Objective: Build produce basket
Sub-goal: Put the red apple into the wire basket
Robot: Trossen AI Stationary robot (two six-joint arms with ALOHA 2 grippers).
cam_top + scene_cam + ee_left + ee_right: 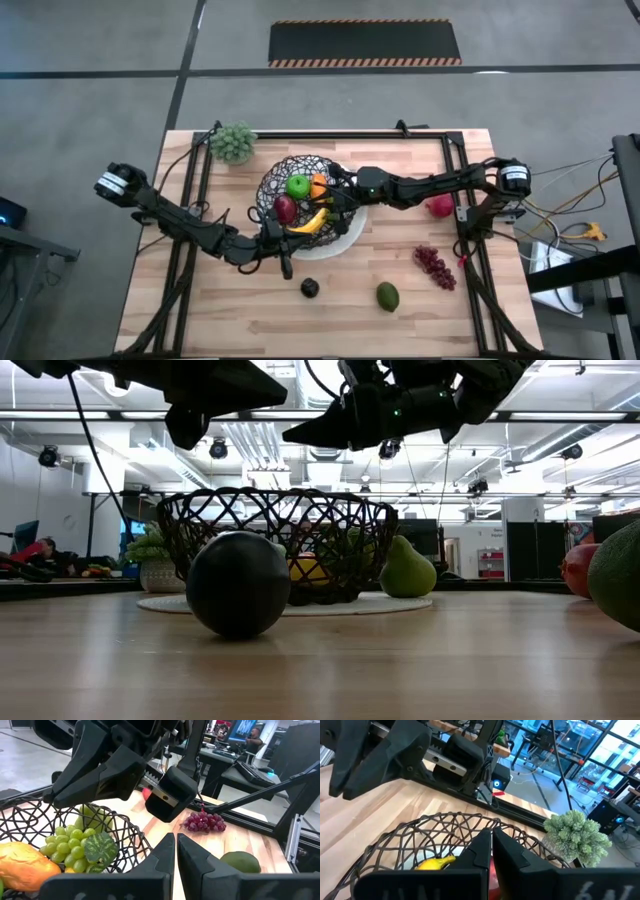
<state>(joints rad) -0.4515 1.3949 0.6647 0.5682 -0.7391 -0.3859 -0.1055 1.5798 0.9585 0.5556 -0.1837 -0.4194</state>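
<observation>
The black wire basket (292,175) stands on a white plate (350,235) at mid-table. It holds a green apple (298,185), an orange mango (319,185), a red apple (286,209) and a banana (310,222). My left gripper (176,851) hovers shut over the basket's near rim. My right gripper (490,845) hovers shut above the basket's right side. Neither holds anything. A dark plum (310,288), an avocado (387,296), dark red grapes (435,265) and a second red apple (438,207) lie on the table.
A pale green leafy cluster (233,142) stands at the far left, behind the basket. A green pear-shaped piece (408,568) sits beside the basket's right side. Green grapes (70,845) lie inside the basket. Black frame rails (455,170) run along the table's sides.
</observation>
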